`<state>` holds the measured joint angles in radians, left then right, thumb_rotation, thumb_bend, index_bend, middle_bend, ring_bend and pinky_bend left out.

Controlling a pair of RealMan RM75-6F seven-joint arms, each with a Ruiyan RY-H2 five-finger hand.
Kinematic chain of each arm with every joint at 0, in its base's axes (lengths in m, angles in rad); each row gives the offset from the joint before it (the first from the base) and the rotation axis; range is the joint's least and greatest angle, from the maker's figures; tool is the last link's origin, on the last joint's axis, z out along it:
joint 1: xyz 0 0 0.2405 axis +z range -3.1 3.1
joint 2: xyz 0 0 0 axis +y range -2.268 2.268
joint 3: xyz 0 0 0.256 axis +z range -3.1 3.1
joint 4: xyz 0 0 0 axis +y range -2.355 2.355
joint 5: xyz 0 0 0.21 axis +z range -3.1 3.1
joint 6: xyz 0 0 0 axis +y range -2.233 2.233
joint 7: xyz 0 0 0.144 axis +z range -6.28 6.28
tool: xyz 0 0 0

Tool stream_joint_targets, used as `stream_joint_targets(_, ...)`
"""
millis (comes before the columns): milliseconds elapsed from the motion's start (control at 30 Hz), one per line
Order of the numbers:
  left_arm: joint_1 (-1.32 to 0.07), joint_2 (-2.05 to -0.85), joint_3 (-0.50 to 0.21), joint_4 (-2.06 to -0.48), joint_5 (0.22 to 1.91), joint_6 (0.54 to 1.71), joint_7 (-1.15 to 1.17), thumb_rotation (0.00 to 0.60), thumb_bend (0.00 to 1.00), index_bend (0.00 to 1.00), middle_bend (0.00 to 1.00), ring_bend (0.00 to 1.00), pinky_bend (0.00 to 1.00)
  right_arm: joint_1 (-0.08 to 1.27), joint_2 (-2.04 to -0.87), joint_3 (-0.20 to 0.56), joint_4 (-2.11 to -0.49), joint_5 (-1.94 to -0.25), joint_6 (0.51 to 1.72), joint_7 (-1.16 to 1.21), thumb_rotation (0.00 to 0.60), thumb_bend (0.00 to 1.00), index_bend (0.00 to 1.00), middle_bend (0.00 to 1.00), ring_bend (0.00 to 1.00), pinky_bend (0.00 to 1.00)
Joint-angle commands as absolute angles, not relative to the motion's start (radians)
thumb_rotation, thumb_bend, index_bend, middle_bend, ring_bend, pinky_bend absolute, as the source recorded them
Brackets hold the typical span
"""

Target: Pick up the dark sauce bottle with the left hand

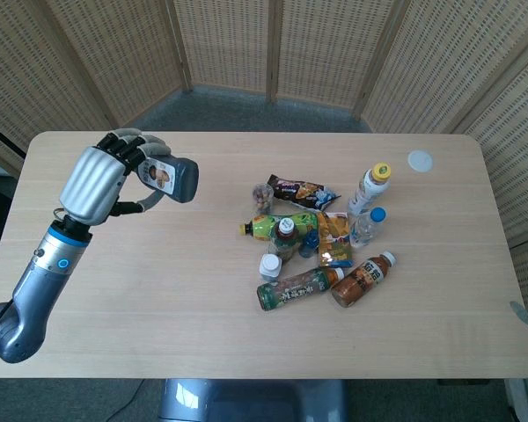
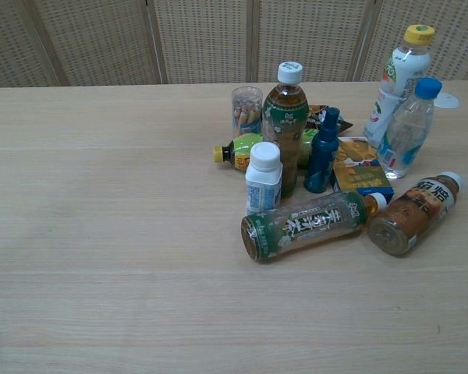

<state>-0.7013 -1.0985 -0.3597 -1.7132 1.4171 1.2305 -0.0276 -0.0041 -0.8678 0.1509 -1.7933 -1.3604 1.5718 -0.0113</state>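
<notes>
Head view: left hand [image 1: 95,183] fingers [image 1: 128,143] wrap the dark sauce bottle [image 1: 169,178] — squat, pale-labelled — above the table [image 1: 158,281].

right hand — out of both views

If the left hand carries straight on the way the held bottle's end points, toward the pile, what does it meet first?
Likely nothing close by. The left hand holds the dark sauce bottle raised, pointing toward the cluster. The nearest thing in that line looks like the small clear cup, but the hand seems well above it, and depth is unclear.
</notes>
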Motion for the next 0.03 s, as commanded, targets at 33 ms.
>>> stream_joint_targets(33,-0.701,-1.092,-0.368,-1.723,1.409,1.239,-0.03,0.6,0.31,0.66,0.66,0.63,0.24,-0.005,-0.867,0.151,-1.792,-1.361,1.573,-0.01,0.512,0.01,0.0,0.0,0.0,0.0)
